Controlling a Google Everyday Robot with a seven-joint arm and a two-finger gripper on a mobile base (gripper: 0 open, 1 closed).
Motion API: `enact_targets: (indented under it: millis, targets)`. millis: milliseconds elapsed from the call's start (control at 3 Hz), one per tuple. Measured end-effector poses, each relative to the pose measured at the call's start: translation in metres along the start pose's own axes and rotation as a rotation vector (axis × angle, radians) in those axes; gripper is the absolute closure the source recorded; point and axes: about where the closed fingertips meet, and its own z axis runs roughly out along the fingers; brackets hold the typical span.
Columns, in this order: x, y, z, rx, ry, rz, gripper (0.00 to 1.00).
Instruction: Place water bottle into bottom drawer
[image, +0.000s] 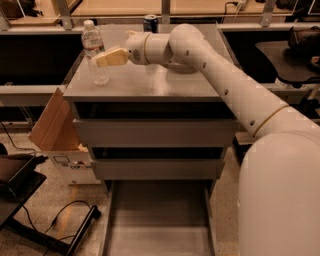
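Note:
The water bottle (93, 44), clear with a white cap and a pale label band, stands upright at the left front of the grey cabinet top (150, 82). My gripper (101, 58) reaches in from the right at the height of the bottle's middle, and its beige tip overlaps the bottle's right side. The bottom drawer (157, 215) is pulled out towards me below the cabinet. It is a shallow grey tray with nothing on its floor.
A dark blue soda can (150, 22) stands at the back edge of the cabinet top, behind my arm. The two upper drawers (155, 132) are closed. A cardboard box (52, 125) leans at the cabinet's left. Black cables (65, 215) and a dark stand (15, 185) lie on the floor to the left.

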Motion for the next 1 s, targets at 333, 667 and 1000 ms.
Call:
enact_targets:
  millis: [333,667,1000]
  targets:
    - [-0.017,0.01,0.013,-0.027,-0.032,-0.01,0.0]
    - [-0.026,0.019,0.022,-0.037,-0.04,-0.012,0.0]
    - [-0.023,0.023,0.034,-0.035,-0.029,0.003,0.0]
